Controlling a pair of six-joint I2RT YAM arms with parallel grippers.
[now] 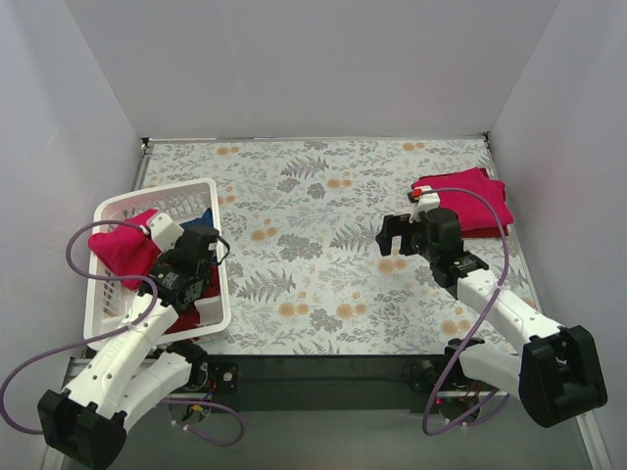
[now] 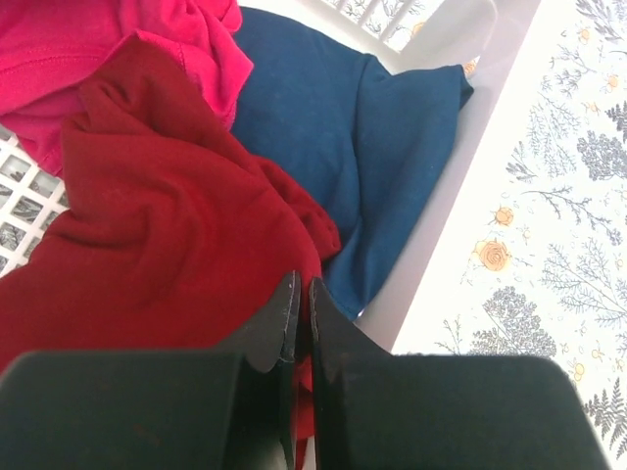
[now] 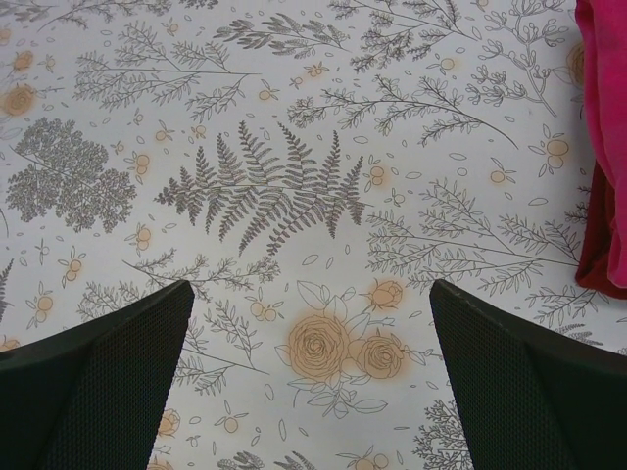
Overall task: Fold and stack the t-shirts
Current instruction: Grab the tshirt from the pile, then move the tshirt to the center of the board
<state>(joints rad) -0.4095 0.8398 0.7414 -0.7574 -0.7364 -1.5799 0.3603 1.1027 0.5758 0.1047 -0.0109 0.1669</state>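
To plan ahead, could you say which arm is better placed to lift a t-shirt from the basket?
Left: left end effector grips the dark red t-shirt in the basket; right end effector hangs open elsewhere.

No legible text, label, brand, number or sign on any surface in view.

A flat desk (image 1: 323, 245), covered in pale cloth printed with grey ferns and orange flowers, stands enclosed on three sides by plain matte white walls (image 1: 323, 69) under even light.
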